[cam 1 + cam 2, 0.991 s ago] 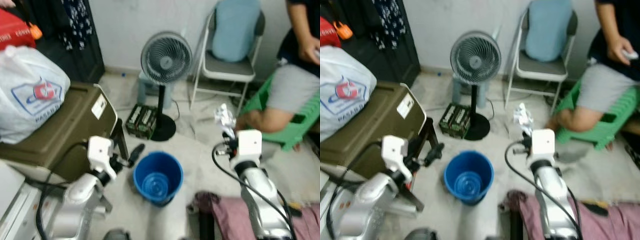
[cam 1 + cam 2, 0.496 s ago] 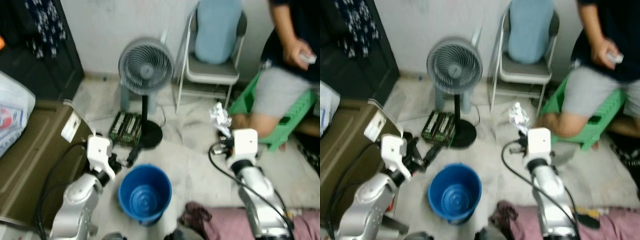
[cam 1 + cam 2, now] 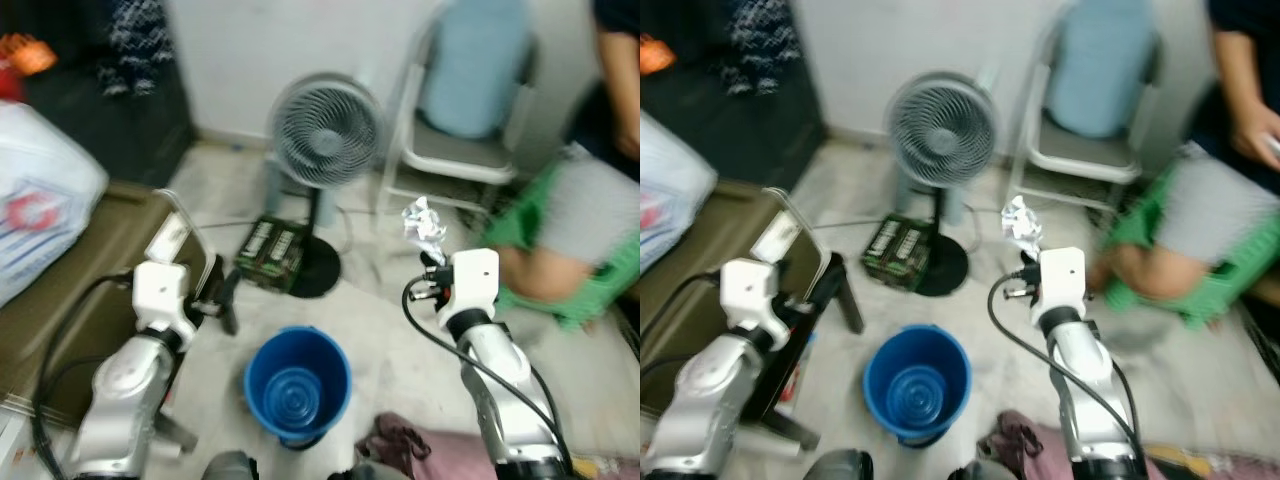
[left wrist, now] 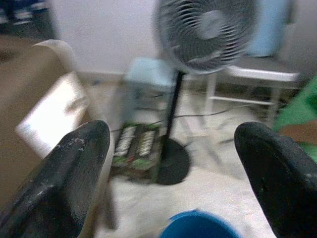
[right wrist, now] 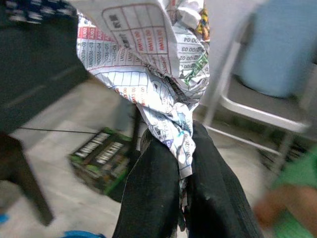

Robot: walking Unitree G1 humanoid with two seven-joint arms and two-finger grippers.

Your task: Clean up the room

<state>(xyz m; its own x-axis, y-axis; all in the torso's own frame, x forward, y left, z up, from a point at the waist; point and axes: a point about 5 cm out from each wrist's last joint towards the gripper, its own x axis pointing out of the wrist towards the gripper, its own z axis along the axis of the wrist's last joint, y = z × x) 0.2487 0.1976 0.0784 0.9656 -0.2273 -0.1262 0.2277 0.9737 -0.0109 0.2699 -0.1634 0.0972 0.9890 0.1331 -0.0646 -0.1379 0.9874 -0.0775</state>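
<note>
My right gripper (image 3: 432,264) is shut on a crumpled printed paper (image 3: 422,222), held up above the floor to the right of and beyond a blue bucket (image 3: 297,382). In the right wrist view the two black fingers (image 5: 151,198) pinch the paper's (image 5: 153,59) lower end. The bucket stands upright on the pale floor between my arms, with nothing in it. My left gripper (image 3: 222,300) hangs open to the left of the bucket, beside an olive case (image 3: 70,290). Nothing lies between its fingers (image 4: 74,168).
A standing fan (image 3: 328,130) and a green-black box (image 3: 275,253) are beyond the bucket. A folding chair (image 3: 470,110) stands at the wall. A person sits on a green stool (image 3: 590,290) at right. A white bag (image 3: 40,200) lies on the case. Purple cloth (image 3: 405,450) is near my feet.
The whole picture has swung as the camera moved. The right gripper still holds the paper, and the left gripper stays open near the case.
</note>
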